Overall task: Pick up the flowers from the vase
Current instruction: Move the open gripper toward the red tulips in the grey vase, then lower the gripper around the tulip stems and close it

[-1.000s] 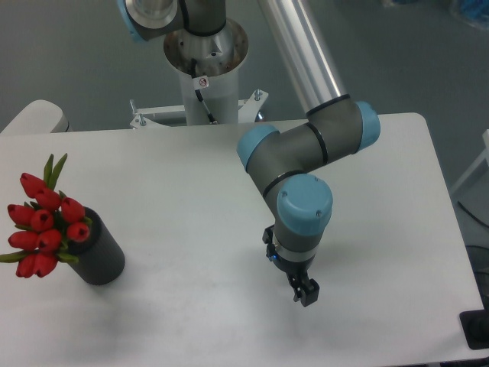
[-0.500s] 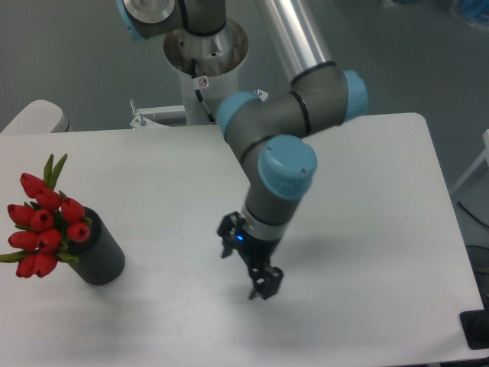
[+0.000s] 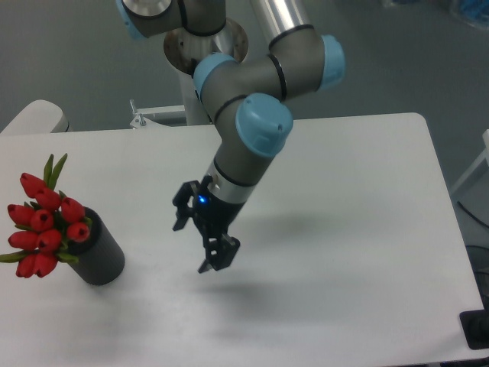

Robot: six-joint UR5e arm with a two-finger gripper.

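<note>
The flowers (image 3: pixel 44 222) leaned out of the vase (image 3: pixel 99 251) at the bench's (image 3: pixel 359 229) left edge. The tool (image 3: pixel 205 245), fingers spread and empty, hung well apart; a low approach might knock the vase over or crush buds

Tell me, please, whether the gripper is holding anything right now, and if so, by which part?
Nothing is held: the gripper hangs apart from the flowers, which sit in the vase.
</note>
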